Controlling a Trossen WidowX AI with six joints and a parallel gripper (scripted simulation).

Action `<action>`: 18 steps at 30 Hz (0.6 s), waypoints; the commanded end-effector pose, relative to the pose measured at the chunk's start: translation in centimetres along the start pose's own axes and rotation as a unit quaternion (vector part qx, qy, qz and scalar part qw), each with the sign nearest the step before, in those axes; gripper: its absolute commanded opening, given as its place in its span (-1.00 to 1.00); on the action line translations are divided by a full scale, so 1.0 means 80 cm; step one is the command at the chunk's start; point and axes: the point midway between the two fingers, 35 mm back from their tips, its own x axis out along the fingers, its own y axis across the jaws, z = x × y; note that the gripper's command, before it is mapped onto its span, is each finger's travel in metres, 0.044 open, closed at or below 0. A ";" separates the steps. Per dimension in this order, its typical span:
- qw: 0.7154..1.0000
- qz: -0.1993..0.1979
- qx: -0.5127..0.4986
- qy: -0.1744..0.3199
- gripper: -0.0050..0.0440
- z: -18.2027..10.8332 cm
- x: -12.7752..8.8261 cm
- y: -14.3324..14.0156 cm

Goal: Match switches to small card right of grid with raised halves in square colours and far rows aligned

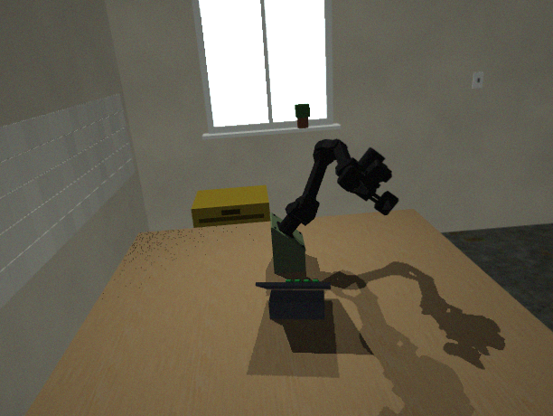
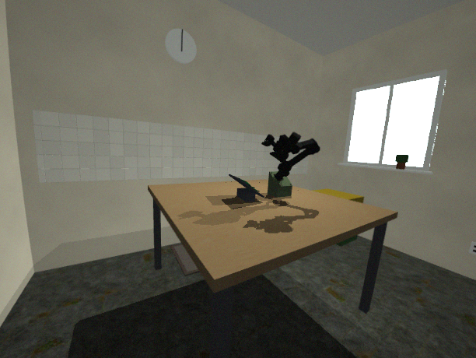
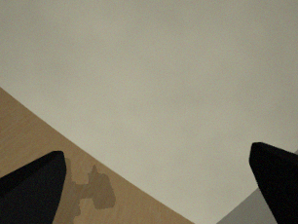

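Observation:
The switch grid [image 1: 293,285] is a dark tilted panel on a dark block in the middle of the table, in front of the arm's green base [image 1: 287,250]. From the top view I see it edge-on, with a row of green switch halves [image 1: 304,280] along its top. It also shows in the exterior view [image 2: 246,184]. I cannot make out the card in any view. My gripper [image 1: 385,202] is open and empty, raised high above the table and to one side of the grid. The wrist view shows only the two fingertips, the wall and the table's edge.
A yellow box [image 1: 230,205] stands off the table behind the arm. A small potted plant [image 1: 302,115] sits on the window sill. The arm's shadow [image 1: 425,312] falls across the table beside the grid.

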 end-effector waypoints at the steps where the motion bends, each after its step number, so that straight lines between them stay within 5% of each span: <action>1: 1.000 0.000 0.000 0.000 0.84 0.000 0.000 0.000; 4: 1.000 -0.001 -0.006 0.028 0.64 -0.020 0.007 -0.007; 9: 0.978 0.001 0.002 0.210 0.15 -0.155 0.024 -0.063; 14: 0.923 0.013 0.101 0.370 -0.34 -0.283 -0.017 -0.114; 18: 0.879 0.024 0.200 0.431 -0.63 -0.341 -0.059 -0.128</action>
